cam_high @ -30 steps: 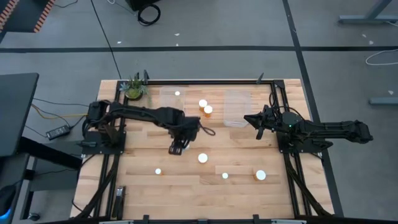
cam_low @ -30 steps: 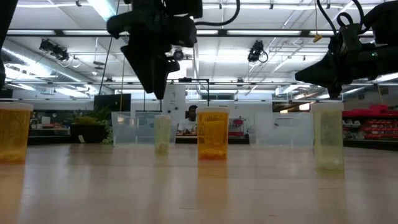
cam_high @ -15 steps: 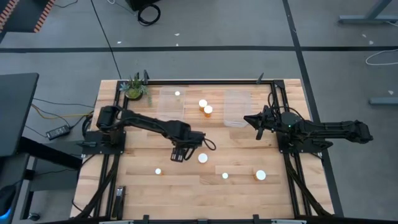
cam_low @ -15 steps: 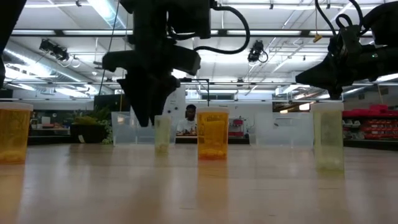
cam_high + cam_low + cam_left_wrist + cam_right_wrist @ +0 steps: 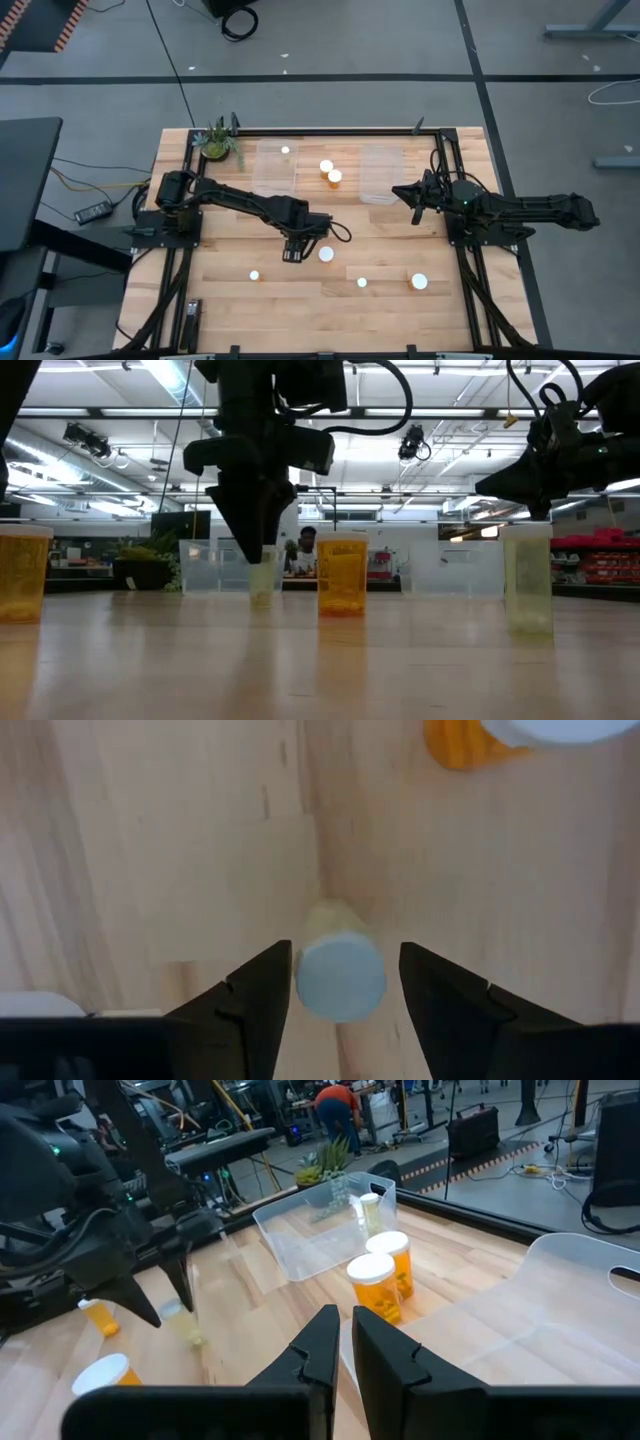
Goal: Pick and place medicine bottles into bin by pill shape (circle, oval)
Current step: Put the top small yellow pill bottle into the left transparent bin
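My left end effector [image 5: 292,254] hangs low over the worktop [image 5: 220,290], fingers spread, with a pale white-capped medicine bottle [image 5: 340,970] standing between them, untouched; a wider orange bottle [image 5: 326,254] stands just beside it. My right end effector [image 5: 402,191] waits well apart, fingers nearly together, clenching nothing.

Left gripper [image 5: 292,253] straddles a bottle [image 5: 340,974], w/ another bottle [image 5: 326,254] just beside.
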{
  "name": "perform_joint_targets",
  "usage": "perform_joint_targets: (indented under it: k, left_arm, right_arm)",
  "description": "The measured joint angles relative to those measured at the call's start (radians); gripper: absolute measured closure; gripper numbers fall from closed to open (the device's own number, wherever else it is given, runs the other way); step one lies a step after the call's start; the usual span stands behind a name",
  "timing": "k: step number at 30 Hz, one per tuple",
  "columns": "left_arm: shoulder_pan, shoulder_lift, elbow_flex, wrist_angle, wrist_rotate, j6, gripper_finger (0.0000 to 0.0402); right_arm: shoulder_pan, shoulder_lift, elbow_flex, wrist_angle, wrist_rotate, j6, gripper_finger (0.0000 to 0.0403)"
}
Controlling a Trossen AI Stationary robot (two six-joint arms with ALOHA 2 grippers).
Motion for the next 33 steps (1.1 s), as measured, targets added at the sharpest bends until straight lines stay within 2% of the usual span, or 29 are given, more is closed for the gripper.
perform_joint_targets:
  k: [14,19,24,33]
  left_arm:
    - [0.005,0.000,0.000,0.000,-0.009,0.011,0.0280]
    - [0.028,-0.020,0.000,-0.003,-0.012,0.029,0.0271]
    - [0.083,-0.096,0.000,-0.010,-0.016,0.029,0.0271]
    - [0.258,-0.246,0.000,-0.032,-0.031,0.024,0.0268]
  right_arm:
    - [0.000,0.000,0.000,0.000,0.000,0.000,0.0364]
    - [0.000,0.000,0.000,0.001,0.000,0.000,0.0364]
    - [0.000,0.000,0.000,0.001,0.000,0.000,0.0364]
    - [0.000,0.000,0.000,0.000,0.000,0.000,0.0364]
